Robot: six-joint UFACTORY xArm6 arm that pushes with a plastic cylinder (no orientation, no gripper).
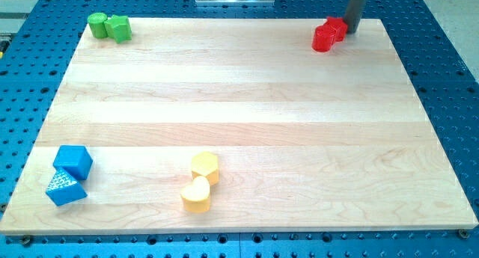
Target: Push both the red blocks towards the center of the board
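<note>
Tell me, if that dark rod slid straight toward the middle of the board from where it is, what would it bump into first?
My tip sits at the view's top right, right beside the two red blocks. Heading toward the board's middle, it would meet those red blocks first; it looks already against them, though depth is hard to judge.

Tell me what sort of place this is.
Probably a robotics lab bench. A wooden board lies on a blue perforated table, with small coloured blocks in pairs near its edges. My tip stands by the two red blocks at the view's top right.
</note>
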